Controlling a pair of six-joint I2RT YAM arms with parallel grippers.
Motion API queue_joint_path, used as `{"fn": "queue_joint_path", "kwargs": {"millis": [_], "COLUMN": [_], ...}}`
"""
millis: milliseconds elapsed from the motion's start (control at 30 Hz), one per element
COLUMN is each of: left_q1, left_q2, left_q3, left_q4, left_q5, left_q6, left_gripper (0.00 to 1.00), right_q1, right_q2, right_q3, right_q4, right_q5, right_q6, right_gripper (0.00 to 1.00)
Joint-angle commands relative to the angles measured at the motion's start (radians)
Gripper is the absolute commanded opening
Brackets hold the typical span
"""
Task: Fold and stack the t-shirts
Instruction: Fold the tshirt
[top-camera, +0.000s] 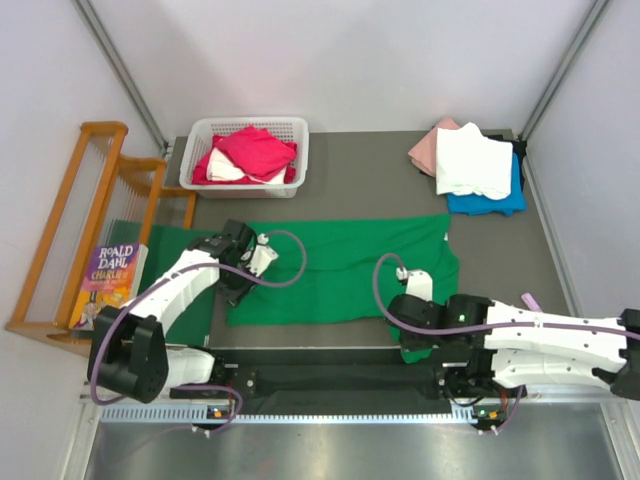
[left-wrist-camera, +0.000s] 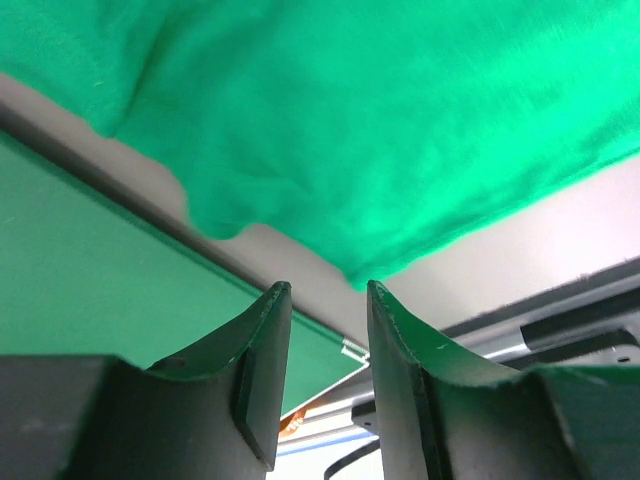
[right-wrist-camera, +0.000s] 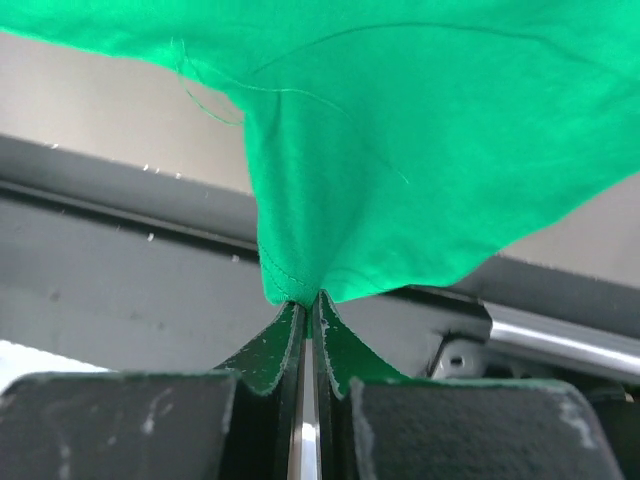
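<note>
The green t-shirt (top-camera: 340, 270) lies lengthwise along the table's (top-camera: 370, 180) near edge: the right claw (right-wrist-camera: 305, 300) clamps its right corner, while the left claw (left-wrist-camera: 328, 295) gapes empty just short of its left hem.

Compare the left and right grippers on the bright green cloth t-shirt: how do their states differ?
Left gripper: jaws apart, nothing between them; the edge of the bright green cloth t-shirt lies just beyond its tips. Right gripper: jaws shut, pinching a hemmed fold of that shirt. Left gripper is at the shirt's left end, right gripper at its near right corner. Shared: both face the same shirt.
</note>
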Motion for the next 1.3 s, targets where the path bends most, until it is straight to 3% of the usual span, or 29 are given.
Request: {"fn": "queue_joint_path", "kwargs": {"millis": [0, 267, 367, 400, 567, 700, 833, 1067, 1267], "left_q1": [0.004, 0.002, 0.001, 0.001, -0.01, -0.01, -0.011, -0.03, -0.067], "left_q2": [-0.06, -0.06, -0.033, -0.013, 0.041, 0.075, 0.092, 0.089, 0.165], "left_q3": [0.071, 0.101, 0.107, 0.105, 0.061, 0.035, 0.029, 0.015, -0.014], "left_q4": [-0.087, -0.133, -0.191, -0.206, -0.263, -0.255, -0.236, -0.168, -0.12], "left_q5": [0.004, 0.045, 0.108, 0.114, 0.12, 0.1, 0.105, 0.071, 0.013], "left_q6": [0.012, 0.0, 0.01, 0.016, 0.062, 0.07, 0.05, 0.055, 0.029], "left_gripper": [0.42, 0.45, 0.54, 0.62, 0.77, 0.76, 0.61, 0.69, 0.69], "right_q1": [0.025, 0.025, 0.025, 0.025, 0.025, 0.024, 0.022, 0.013, 0.001], "right_q2": [-0.098, -0.152, -0.126, -0.12, -0.081, -0.051, -0.035, -0.043, -0.037], "right_q3": [0.063, 0.049, 0.044, 0.044, 0.046, 0.05, 0.058, 0.053, 0.052], "right_q4": [-0.138, -0.169, -0.147, -0.135, -0.103, -0.091, -0.087, -0.077, -0.071], "right_q5": [-0.015, 0.005, 0.004, 0.007, 0.016, 0.024, 0.033, 0.035, 0.03], "right_q6": [0.073, 0.095, 0.089, 0.085, 0.072, 0.062, 0.058, 0.056, 0.052], "right_gripper": [0.0, 0.0, 0.0, 0.0, 0.0, 0.0, 0.0, 0.0, 0.0]}}
